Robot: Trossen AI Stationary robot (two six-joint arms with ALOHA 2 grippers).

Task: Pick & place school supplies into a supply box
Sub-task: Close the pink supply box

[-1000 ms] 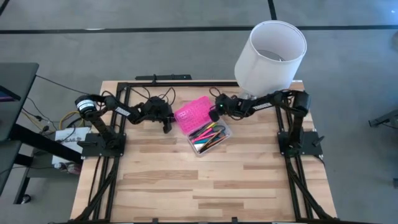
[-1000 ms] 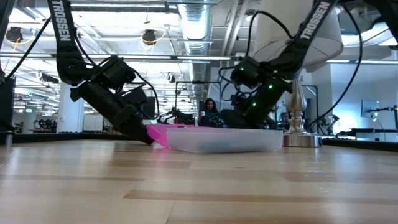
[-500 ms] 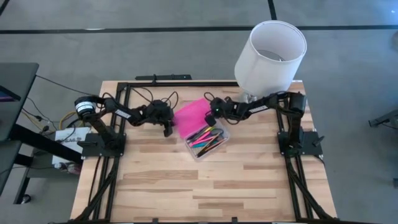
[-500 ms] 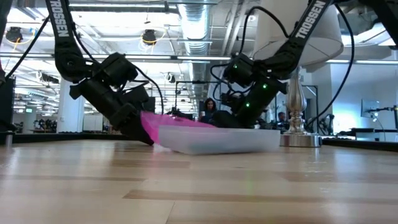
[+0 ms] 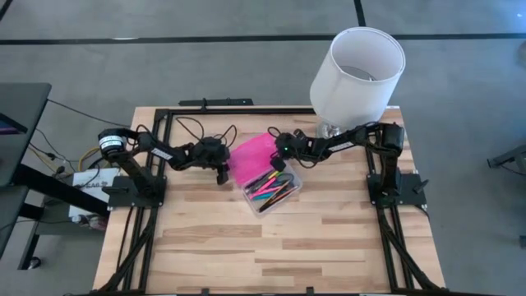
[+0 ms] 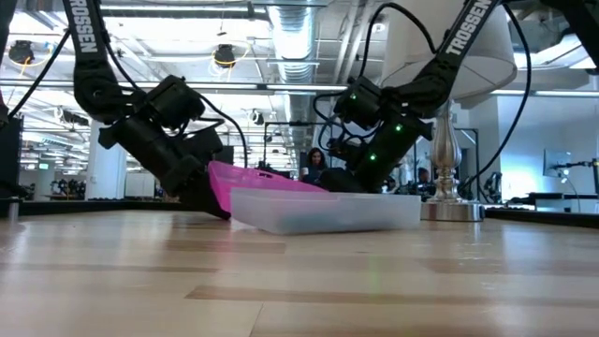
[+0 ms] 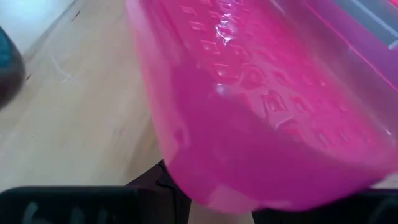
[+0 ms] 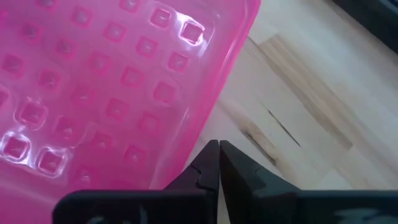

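Note:
The supply box stands at the middle of the table. Its clear base holds several coloured pens and markers. Its pink lid slants up from the base's far long side, with its left end raised. My left gripper is at that raised end, low over the table. My right gripper is shut at the lid's other end, fingertips beside the rim. My left gripper has the lid's left end between its fingers, coming at it slantwise from the table's left, pointing down. That end is lifted off the table and the lid tilts. The lid itself hides the fingers' exact hold. My right gripper's shut fingers stand right beside the lid's rim, slanting down from the right. I cannot tell whether they touch it.
A tall white lamp with a wide shade stands at the table's far right, its foot just behind the box. Black frame rails run along both side edges. Bare wood fills the near half.
The pink lid lay flat open beside the base. It has swung up about its joined long side, and its left end is now off the table. My left gripper has gone toward the box with that end. My right gripper has moved left and nearer, along the lid's other end.

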